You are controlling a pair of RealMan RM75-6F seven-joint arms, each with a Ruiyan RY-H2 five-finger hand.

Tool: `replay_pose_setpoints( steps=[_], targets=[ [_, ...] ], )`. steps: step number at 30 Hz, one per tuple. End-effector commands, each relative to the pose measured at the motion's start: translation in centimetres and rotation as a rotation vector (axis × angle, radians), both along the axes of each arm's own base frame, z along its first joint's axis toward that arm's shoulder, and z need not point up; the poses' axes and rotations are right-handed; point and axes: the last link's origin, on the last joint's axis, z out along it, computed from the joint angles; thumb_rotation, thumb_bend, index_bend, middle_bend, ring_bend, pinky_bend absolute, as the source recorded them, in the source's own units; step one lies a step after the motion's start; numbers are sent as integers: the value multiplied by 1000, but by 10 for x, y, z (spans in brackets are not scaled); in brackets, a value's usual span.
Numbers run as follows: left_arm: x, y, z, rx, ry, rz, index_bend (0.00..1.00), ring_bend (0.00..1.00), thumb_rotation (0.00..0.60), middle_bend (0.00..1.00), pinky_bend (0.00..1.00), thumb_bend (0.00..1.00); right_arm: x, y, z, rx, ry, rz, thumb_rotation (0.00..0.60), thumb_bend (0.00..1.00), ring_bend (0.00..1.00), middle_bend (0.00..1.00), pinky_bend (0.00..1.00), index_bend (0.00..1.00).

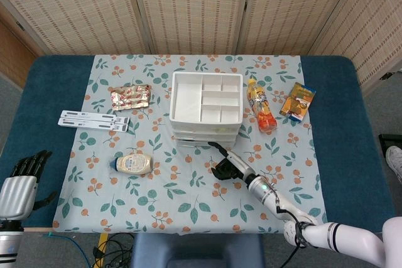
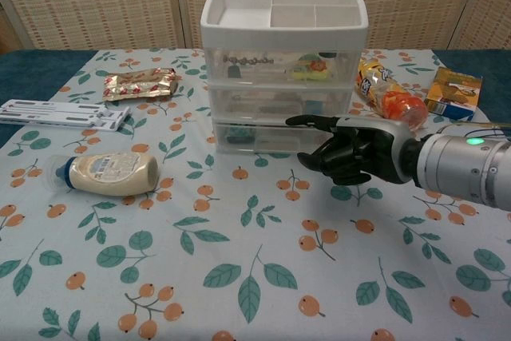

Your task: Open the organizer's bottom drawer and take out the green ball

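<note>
Fingers of our right hand [image 2: 351,152] are partly curled, with one stretched out straight toward the front of the white plastic three-drawer organizer [image 2: 283,61]; the hand holds nothing. From the chest view its outstretched fingertip sits just in front of the bottom drawer [image 2: 275,136], and we cannot tell whether it touches. That drawer is closed, like the two above it. We cannot make out the green ball through the translucent drawer fronts.

Our left hand [image 1: 22,183] hangs off the near left corner of the table, fingers spread and apart, gripping nothing.

Just beside the organizer on the right lies an orange drink bottle [image 2: 385,93], and past it a small orange and blue carton [image 2: 453,90]. On the left of the floral tablecloth [image 2: 239,277] we see a cream squeeze bottle on its side [image 2: 108,173], two flat white strips [image 2: 60,113] and a silver and red foil packet [image 2: 140,83].
</note>
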Motion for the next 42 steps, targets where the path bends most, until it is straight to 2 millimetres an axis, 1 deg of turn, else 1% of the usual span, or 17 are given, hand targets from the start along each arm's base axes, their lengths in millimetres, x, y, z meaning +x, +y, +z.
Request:
replay_pose_setpoints(
  steps=[1,12,26,42],
  targets=[
    [-1,0,0,-2,1,1,100,135,600,121,130,178,3,-4,-3,-2,-16,-9,600,538,978,934,1000,0],
    [-2,2,1,0,3,6,100,135,600,121,130,177,15,-13,-14,10,-58,-14,600,551,978,934,1000,0],
    [-3,3,4,3,11,9,100,135,600,121,130,177,23,-22,-24,13,-81,-16,600,557,979,934,1000,0],
    [-1,2,5,-2,22,17,100,135,600,121,130,177,29,-27,-31,29,-89,-2,600,560,978,934,1000,0]
  ],
)
